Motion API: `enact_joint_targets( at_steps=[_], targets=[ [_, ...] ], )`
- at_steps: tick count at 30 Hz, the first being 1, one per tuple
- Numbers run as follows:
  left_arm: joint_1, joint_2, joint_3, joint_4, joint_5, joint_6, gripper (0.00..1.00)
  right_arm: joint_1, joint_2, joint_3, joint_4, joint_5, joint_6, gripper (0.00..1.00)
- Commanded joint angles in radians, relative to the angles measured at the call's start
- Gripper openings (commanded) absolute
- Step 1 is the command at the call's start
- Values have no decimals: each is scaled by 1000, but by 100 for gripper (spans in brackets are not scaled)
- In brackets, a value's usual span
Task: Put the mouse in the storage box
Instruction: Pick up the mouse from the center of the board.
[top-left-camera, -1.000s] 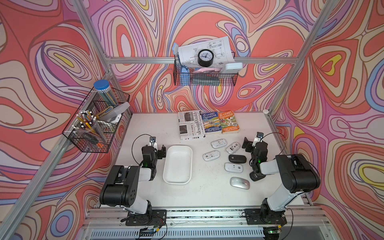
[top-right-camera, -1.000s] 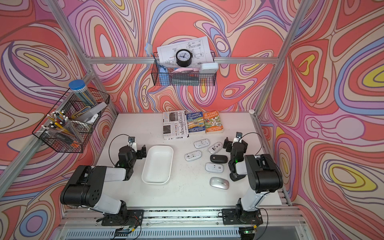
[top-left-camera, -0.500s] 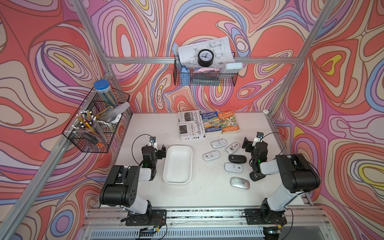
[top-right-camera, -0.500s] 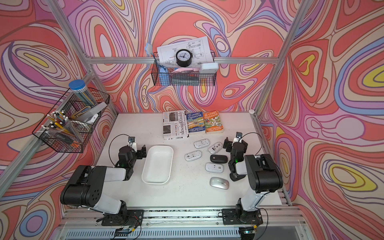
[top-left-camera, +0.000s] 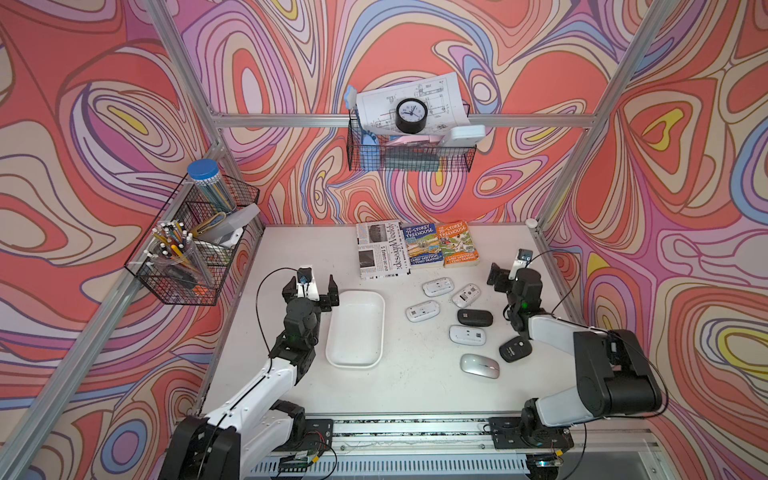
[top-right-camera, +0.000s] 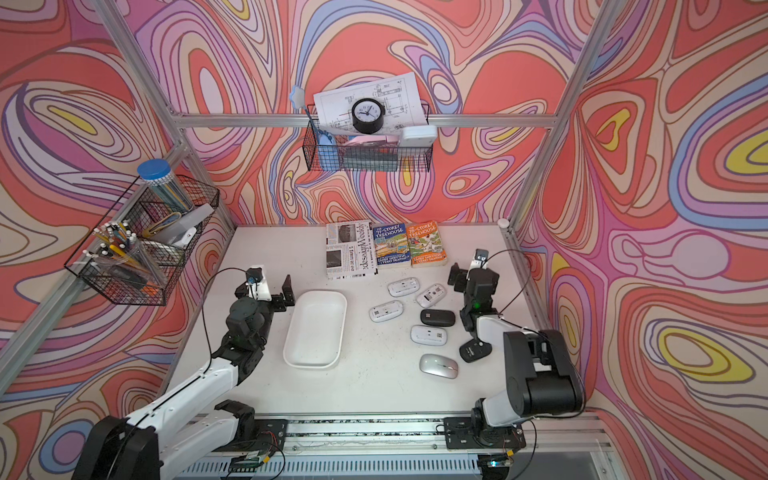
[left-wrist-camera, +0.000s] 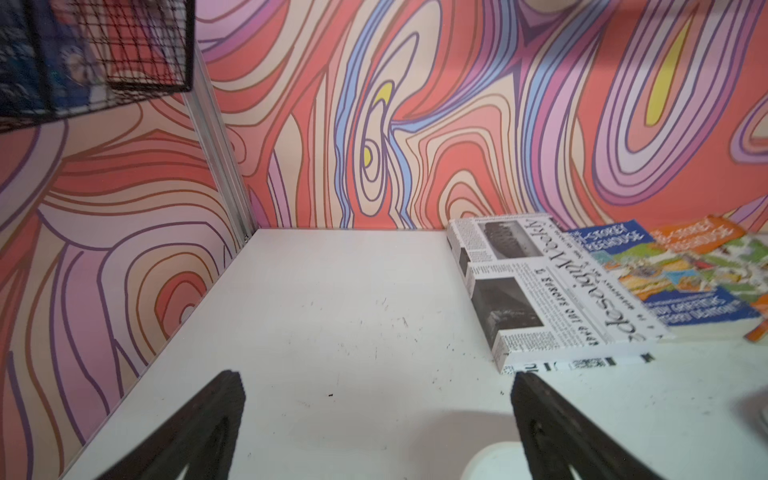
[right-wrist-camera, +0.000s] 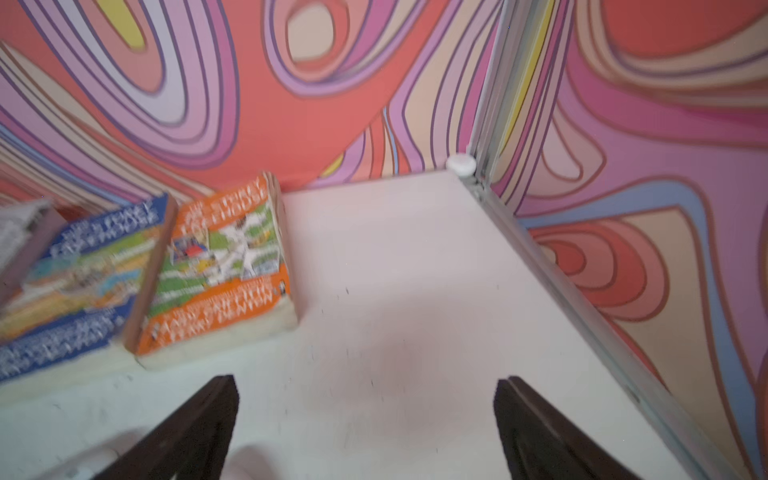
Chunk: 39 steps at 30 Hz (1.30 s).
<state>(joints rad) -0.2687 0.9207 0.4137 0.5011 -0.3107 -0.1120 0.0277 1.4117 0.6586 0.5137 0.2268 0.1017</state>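
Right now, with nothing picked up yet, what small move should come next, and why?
Probably lower the right gripper toward the white mouse nearest it. Both grippers stand open and empty, the storage box holds nothing, and all seven mice lie on the table on the right arm's side. The left gripper sits beside the box, farther from them.

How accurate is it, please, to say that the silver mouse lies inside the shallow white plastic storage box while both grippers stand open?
Not inside: both top views show the storage box empty, the silver mouse on the table; left gripper and right gripper are open.
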Motion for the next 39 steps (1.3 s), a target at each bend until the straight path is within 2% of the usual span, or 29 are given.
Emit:
enact_joint_targets(
  at_steps=[1,3,6,10,12,14,18,20,23,27,31,35,39],
  targets=[
    [-1,-139,84,-329,43,-190,99,5,-148,42,-214,-37,153,98],
    [0,-225,92,-399,1,-318,98,5,-210,2,-196,-40,268,98],
    [1,-366,148,-662,-127,-565,99,3,-258,15,-387,51,489,98],
    [2,-526,192,-869,-93,-528,98,2,-252,91,-538,-140,465,98],
    [2,-549,246,-956,-17,-425,99,3,-241,126,-638,-215,458,96],
    [3,-534,316,-1080,31,-380,99,2,-221,154,-742,-251,480,91],
    [3,-451,446,-1326,35,-359,98,5,-202,148,-852,-394,500,82],
    [3,-414,485,-1398,69,-329,99,10,-191,142,-918,-408,526,78],
    [3,-374,494,-1424,140,-306,99,33,-140,150,-1020,-395,545,78],
    [2,-347,456,-1358,267,-276,98,71,-77,179,-1117,-343,585,79],
    [3,-298,464,-1368,282,-271,98,97,-58,158,-1097,-336,702,83],
    [2,-276,469,-1377,274,-275,98,140,-17,173,-1097,-273,766,86],
    [3,-289,461,-1372,272,-279,99,143,61,182,-1069,-316,838,90]
  ],
)
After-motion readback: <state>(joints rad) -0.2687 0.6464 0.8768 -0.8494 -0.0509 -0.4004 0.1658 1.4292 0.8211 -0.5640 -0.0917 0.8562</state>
